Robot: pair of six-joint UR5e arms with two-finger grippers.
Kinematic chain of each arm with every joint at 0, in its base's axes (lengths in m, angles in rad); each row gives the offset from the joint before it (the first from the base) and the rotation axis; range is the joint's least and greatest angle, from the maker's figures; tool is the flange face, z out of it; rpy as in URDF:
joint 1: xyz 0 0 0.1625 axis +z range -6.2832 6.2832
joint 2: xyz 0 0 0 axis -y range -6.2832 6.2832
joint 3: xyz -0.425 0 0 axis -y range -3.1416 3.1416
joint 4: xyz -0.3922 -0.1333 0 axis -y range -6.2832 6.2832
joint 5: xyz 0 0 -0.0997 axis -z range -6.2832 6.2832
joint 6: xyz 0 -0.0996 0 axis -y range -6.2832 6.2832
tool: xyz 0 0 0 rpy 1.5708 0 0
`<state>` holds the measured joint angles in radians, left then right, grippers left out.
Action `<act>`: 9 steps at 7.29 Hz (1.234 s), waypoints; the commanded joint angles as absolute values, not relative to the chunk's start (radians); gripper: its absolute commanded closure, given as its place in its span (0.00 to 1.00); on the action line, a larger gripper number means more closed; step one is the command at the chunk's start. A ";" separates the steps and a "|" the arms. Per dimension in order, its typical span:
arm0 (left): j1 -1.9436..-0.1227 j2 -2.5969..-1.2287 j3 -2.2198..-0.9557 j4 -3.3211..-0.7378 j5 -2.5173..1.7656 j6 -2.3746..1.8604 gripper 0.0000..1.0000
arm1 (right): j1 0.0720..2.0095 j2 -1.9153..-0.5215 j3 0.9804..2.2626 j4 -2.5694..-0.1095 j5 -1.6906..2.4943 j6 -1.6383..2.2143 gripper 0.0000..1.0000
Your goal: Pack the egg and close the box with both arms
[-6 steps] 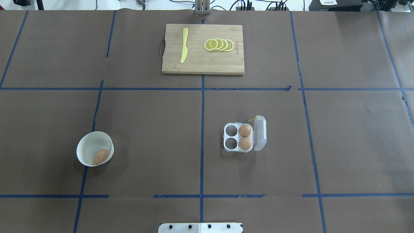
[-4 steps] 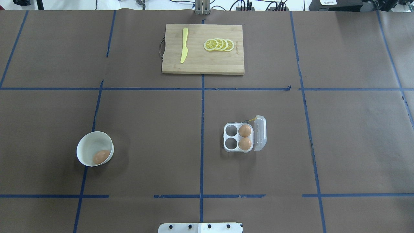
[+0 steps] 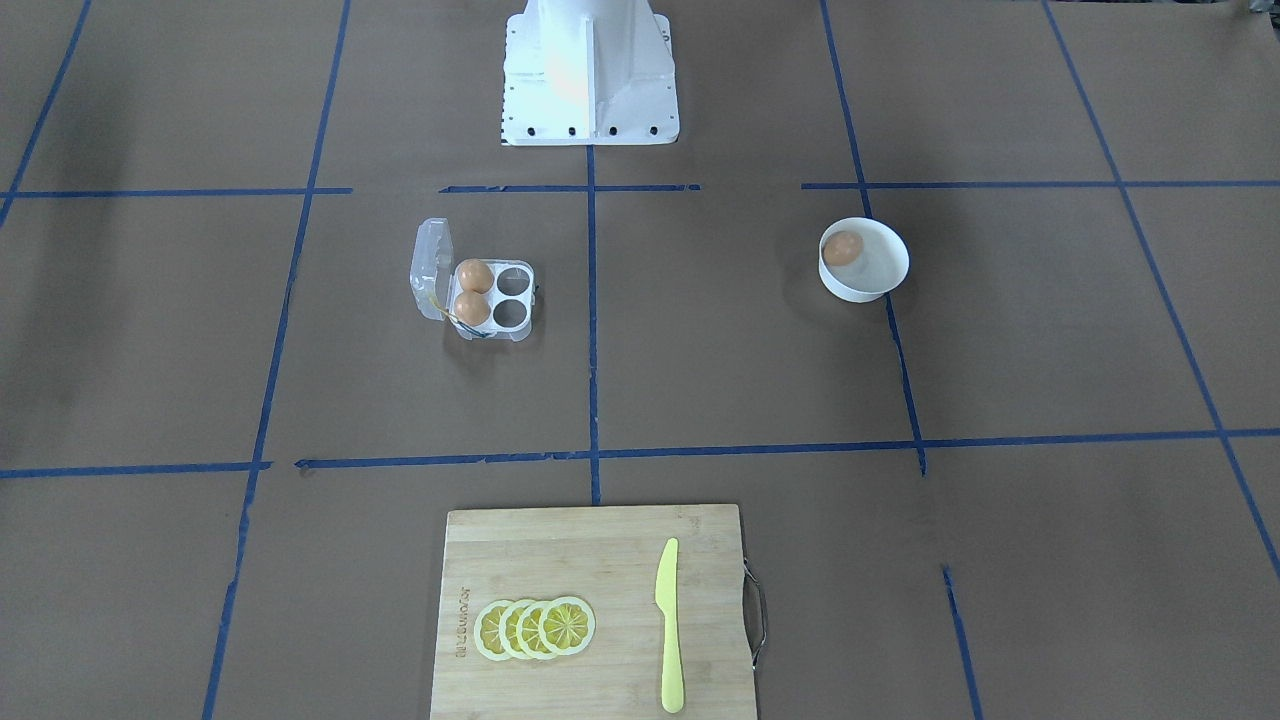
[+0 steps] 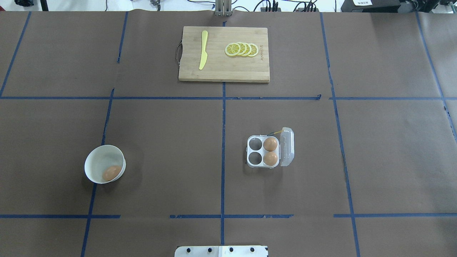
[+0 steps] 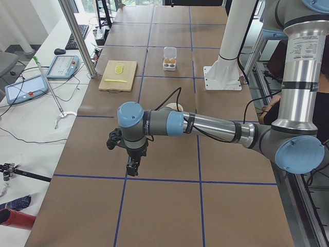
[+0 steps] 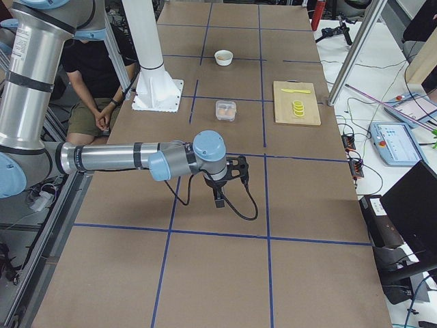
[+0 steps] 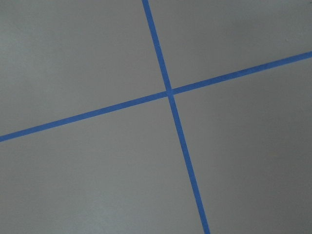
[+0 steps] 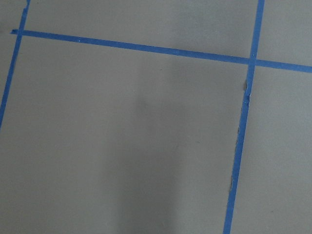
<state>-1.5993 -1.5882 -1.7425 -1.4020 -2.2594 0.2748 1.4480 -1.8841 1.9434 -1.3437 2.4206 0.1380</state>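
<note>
a robotics lab: robot arms (image 5: 205, 124) over a table (image 4: 160, 142) papered brown and gridded with blue tape (image 4: 223, 142), teach pendants (image 5: 24, 88) on side benches (image 5: 31, 119), an operator (image 6: 92, 89) seated nearby.

From behind the robot, we see the bowl (image 4: 94, 159) on the table's (image 4: 171, 142) left side with one egg (image 4: 111, 172) in it. The box (image 4: 260, 151) sits right of centre, with two eggs (image 4: 270, 144) in the cells beside its lid (image 4: 287, 147) on the right. Beyond them we find the board (image 4: 221, 71), where the knife (image 4: 203, 50) lies left of the slices (image 4: 242, 49).
</note>
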 commanded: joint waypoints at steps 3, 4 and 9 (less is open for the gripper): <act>-1.594 -1.585 -1.756 -1.474 -2.266 0.276 0.00 | 1.448 -1.882 1.934 -1.344 2.422 0.140 0.00; -1.586 -1.585 -1.756 -1.474 -2.282 0.276 0.00 | 1.448 -1.882 1.934 -1.344 2.422 0.140 0.00; -1.303 -1.585 -1.876 -1.522 -2.359 0.273 0.00 | 1.447 -1.878 1.939 -1.335 2.480 0.158 0.00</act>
